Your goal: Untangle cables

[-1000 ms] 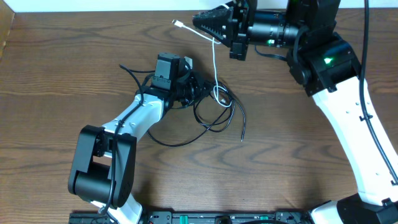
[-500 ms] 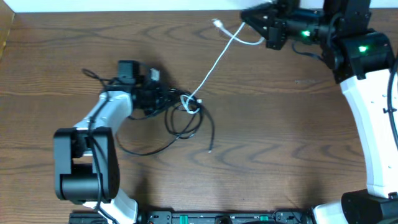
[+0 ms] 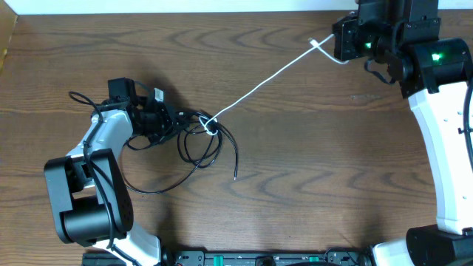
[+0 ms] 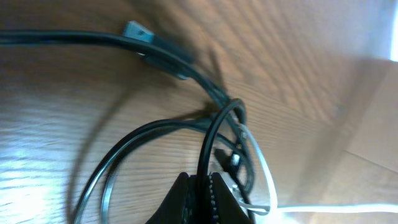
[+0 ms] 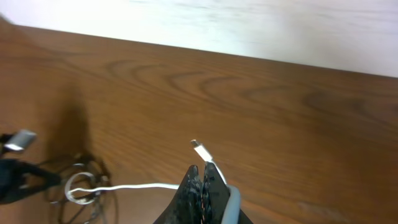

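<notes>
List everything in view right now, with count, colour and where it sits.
white cable: 1, white, stretched diagonally from the tangle left of centre up to the right claw
black cable: 1, black, looped left of centre, knotted with the white one
table: 1, brown wood, under everything
wall: 1, pale strip, along the far edge
left arm: 1, white and black, left side
right arm: 1, white and black, right side
left claw: 1, black, shut on the black cable at the tangle
right claw: 1, black, shut on the white cable just below its plug
</notes>
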`<state>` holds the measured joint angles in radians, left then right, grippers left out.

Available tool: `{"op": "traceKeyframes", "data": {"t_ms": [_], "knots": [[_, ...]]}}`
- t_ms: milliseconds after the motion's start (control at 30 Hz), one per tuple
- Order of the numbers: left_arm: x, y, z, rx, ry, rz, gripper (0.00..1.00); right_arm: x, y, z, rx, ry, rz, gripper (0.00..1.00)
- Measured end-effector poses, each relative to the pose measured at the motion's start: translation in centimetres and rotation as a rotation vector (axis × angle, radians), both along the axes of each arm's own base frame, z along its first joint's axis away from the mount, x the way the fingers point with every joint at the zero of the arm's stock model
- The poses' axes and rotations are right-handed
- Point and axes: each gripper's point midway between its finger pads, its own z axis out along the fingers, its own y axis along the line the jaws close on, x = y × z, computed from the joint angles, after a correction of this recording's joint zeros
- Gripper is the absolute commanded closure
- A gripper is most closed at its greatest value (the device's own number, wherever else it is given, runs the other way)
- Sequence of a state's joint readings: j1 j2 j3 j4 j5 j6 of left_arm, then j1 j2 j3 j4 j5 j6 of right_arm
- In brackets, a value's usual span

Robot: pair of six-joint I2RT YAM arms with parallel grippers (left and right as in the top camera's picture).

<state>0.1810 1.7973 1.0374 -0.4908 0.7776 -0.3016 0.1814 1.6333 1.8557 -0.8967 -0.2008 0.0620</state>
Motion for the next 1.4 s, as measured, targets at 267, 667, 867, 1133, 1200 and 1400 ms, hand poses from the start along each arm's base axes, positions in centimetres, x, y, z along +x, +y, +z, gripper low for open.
{"op": "traceKeyframes", "data": {"t_ms": [267, 667, 867, 1133, 1200, 1400], "knots": [[2.2, -2.8, 4.4, -0.237, -0.211, -0.091, 0.93, 0.0, -1.7, -4.4, -0.078, 0.092, -0.074, 0.99], [2.1, -3.5, 5.3, -0.307, -0.190, -0.084, 0.92, 0.1, 2.4, -14.9, 0.075, 0.301, 0.063, 0.99], [2.1, -4.6, 4.4, -0.260, -0.147, -0.078, 0.92, -0.9, 7.2, -19.6, 0.223, 0.404, 0.209, 0.99], [5.2, -6.5, 8.2, -0.401, -0.242, -0.043, 0.94, -3.3, 13.0, -23.5, 0.313, 0.516, 0.379, 0.99], [6.1, -6.8, 10.1, -0.472, -0.276, -0.036, 0.93, -3.8, 13.6, -23.6, 0.317, 0.525, 0.396, 0.99], [7.5, -7.2, 15.4, -0.625, -0.345, -0.046, 0.93, -4.6, 15.3, -23.4, 0.320, 0.523, 0.443, 0.99]]}}
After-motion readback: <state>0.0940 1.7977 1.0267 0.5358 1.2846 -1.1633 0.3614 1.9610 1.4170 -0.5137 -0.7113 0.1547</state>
